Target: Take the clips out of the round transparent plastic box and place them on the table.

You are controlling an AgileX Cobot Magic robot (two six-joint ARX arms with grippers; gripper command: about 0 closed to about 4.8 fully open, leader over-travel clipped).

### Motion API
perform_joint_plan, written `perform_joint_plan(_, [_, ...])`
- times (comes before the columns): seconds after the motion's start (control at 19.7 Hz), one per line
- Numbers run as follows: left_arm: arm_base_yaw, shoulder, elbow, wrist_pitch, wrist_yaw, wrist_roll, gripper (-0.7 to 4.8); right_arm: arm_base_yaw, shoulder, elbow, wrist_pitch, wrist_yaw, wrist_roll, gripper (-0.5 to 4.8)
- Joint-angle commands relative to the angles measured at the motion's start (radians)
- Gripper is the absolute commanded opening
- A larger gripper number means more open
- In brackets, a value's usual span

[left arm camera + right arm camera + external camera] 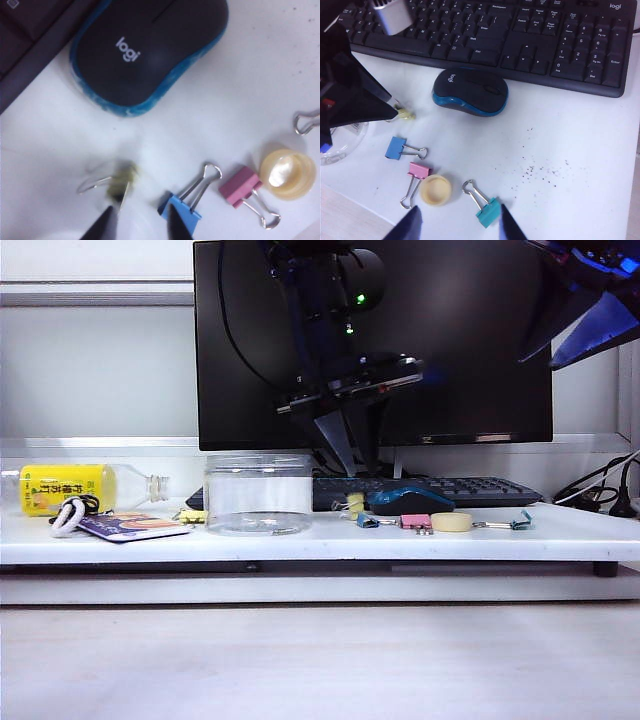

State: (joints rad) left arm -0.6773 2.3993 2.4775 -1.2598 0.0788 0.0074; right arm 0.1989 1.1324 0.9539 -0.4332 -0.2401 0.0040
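The round transparent plastic box (258, 494) stands on the white table (560, 532), left of the mouse; small pale shapes show at its bottom, too faint to name. My left gripper (141, 222) hangs just right of it, pointing down, jaws apart with nothing between them. A pale-yellow clip (122, 180) appears blurred just beyond its fingertips (106, 221), by the table surface; the same clip (405, 115) shows at the finger's tip in the right wrist view. Another yellow clip (190, 515) lies left of the box. My right gripper (460, 225) is open, high at the right, above a teal clip (487, 210).
A blue-edged black mouse (150, 50) and a keyboard (520, 40) lie behind the clips. A blue clip (182, 211), a pink clip (240, 187) and a beige cap (287, 175) sit in a row. A yellow-labelled bottle (80, 488) lies far left; a monitor (450, 340) stands behind.
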Motion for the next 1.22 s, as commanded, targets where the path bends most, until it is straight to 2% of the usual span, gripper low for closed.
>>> perform_joint_plan(0.05, [-0.002,-0.006,0.005,0.005,0.002,0.004,1.53,0.0,-0.005,0.006,0.011,-0.014,0.003,2.03])
perform_joint_plan(0.1, [-0.002,-0.008,0.005,0.004,0.013,0.004,1.61,0.0,-0.005,0.006,0.011,-0.014,0.003,2.03])
perform_joint_plan(0.15, [-0.002,-0.011,0.016,-0.008,0.016,0.003,2.04,0.0,-0.005,0.006,0.011,-0.014,0.004,2.03])
perform_joint_plan(0.2, [-0.002,-0.014,0.032,-0.023,0.015,0.003,2.2,0.0,-0.005,0.006,0.011,-0.014,0.005,2.03])
perform_joint_plan(0.36, [-0.004,-0.079,0.143,-0.056,0.031,0.008,2.2,0.0,-0.006,0.006,0.013,-0.035,0.022,2.03])
perform_joint_plan(0.51, [-0.004,-0.234,0.22,-0.034,0.03,0.02,2.2,-0.001,-0.035,0.006,0.019,-0.055,0.024,2.03])
perform_joint_plan(0.81, [-0.004,-0.548,0.235,-0.045,0.026,0.103,2.2,-0.001,-0.235,0.006,0.034,-0.055,0.023,2.03])
perform_joint_plan(0.97, [-0.004,-0.722,0.234,-0.087,0.003,0.143,2.2,-0.001,-0.424,0.006,0.033,-0.05,0.023,2.03])
perform_joint_plan(1.07, [-0.004,-0.817,0.234,-0.097,0.003,0.143,2.2,-0.002,-0.517,0.006,0.014,-0.031,0.023,2.03])
perform_joint_plan(1.22, [-0.004,-0.979,0.227,-0.129,0.006,0.151,2.2,-0.012,-0.615,0.005,-0.092,0.086,0.021,2.03])
